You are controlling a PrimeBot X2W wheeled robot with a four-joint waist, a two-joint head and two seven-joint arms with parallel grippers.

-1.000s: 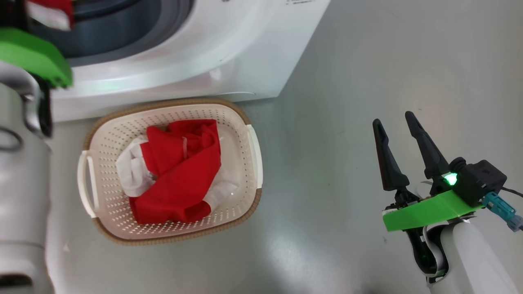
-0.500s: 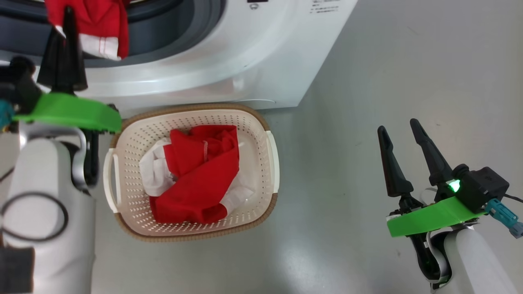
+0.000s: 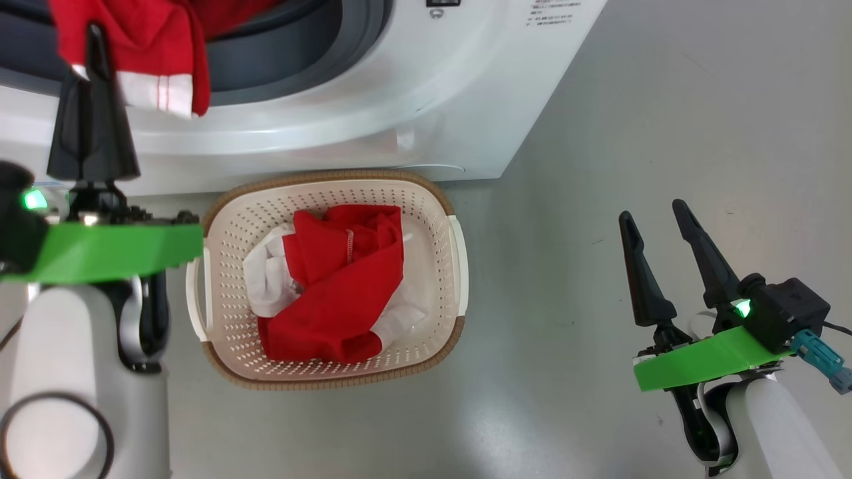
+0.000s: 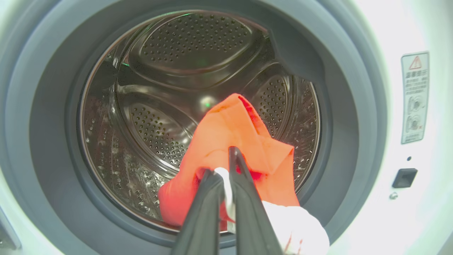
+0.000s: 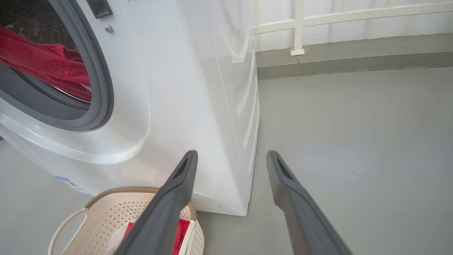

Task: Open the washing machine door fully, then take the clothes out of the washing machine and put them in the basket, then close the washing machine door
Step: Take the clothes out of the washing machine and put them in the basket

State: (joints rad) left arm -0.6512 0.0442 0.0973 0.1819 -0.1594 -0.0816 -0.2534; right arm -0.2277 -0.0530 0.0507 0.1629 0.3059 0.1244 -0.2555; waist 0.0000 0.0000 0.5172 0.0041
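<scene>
Clothes [image 3: 333, 293] in basket [image 3: 333, 176]. Left gripper [image 4: 223, 163] jaws grip one more at the washer [image 3: 432, 86]; right gripper [image 3: 651, 208] jaws open. Maybe the last; door next.

A grey floor [image 3: 632, 120] is seen all around; at the far side, a white railing [image 5: 299, 32] is set on a grey kerb [image 5: 354, 53].

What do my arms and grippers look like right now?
The left gripper and right gripper each have two long tapering black fingers on a bright green plate, with a green light and a white forearm. The right wrist carries a black box with a teal plug; the left forearm bears a black ring.
</scene>
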